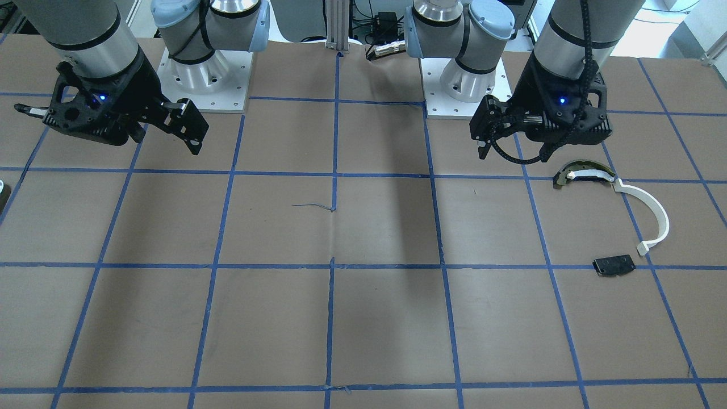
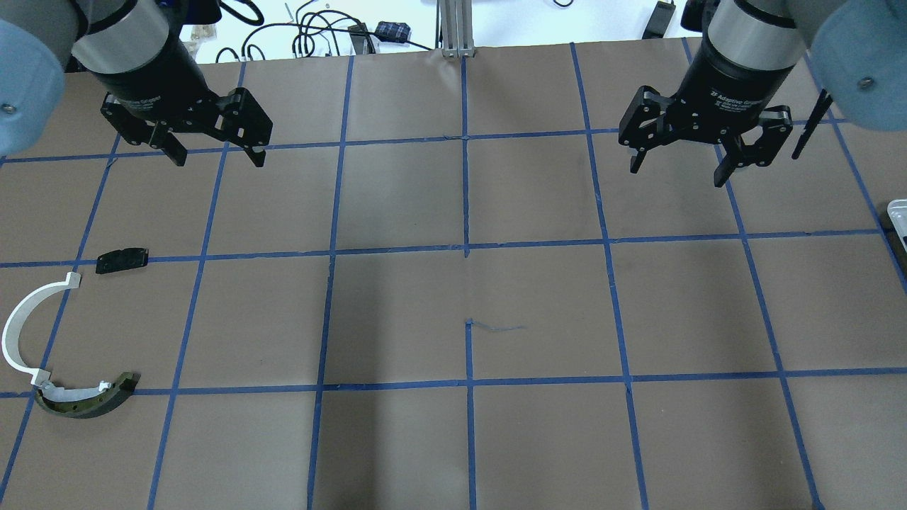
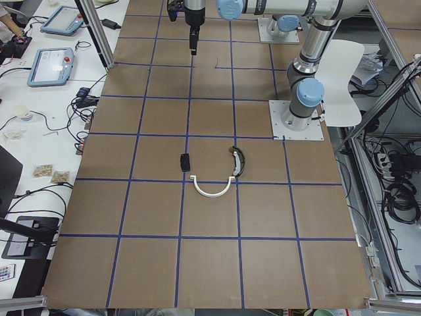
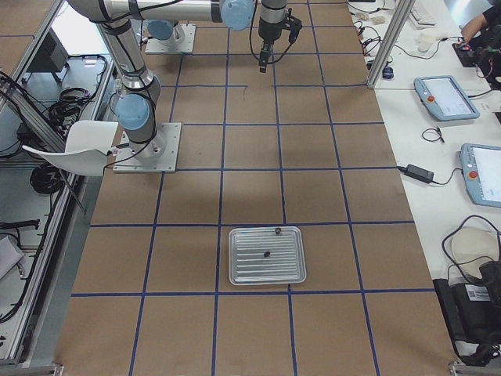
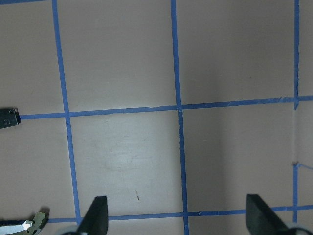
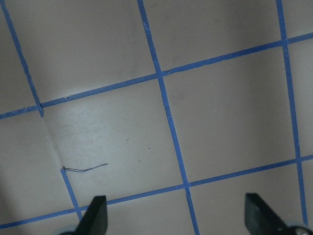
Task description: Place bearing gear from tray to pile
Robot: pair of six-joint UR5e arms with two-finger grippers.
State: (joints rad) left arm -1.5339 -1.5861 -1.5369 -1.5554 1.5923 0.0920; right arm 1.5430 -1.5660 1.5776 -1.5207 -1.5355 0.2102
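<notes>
The pile lies on the table at my left: a thin white arc strip [image 2: 21, 326], an olive-and-white curved piece [image 2: 88, 400] and a small black plate [image 2: 122, 260]. They also show in the front view as arc [image 1: 653, 210], olive piece [image 1: 582, 173] and plate [image 1: 613, 264]. The metal tray [image 4: 243, 270] lies at my far right with two small dark parts [image 4: 267, 254] in it. I cannot tell which is the bearing gear. My left gripper [image 2: 216, 152] is open and empty, high above the table right of the pile. My right gripper [image 2: 677, 170] is open and empty, left of the tray.
The brown table carries a blue tape grid. A short thread [image 2: 496, 327] lies near its middle. Only the tray's corner [image 2: 898, 216] shows at the overhead view's right edge. The arm bases [image 1: 204, 79] stand at the table's back. Cables and tablets lie beyond the far edge.
</notes>
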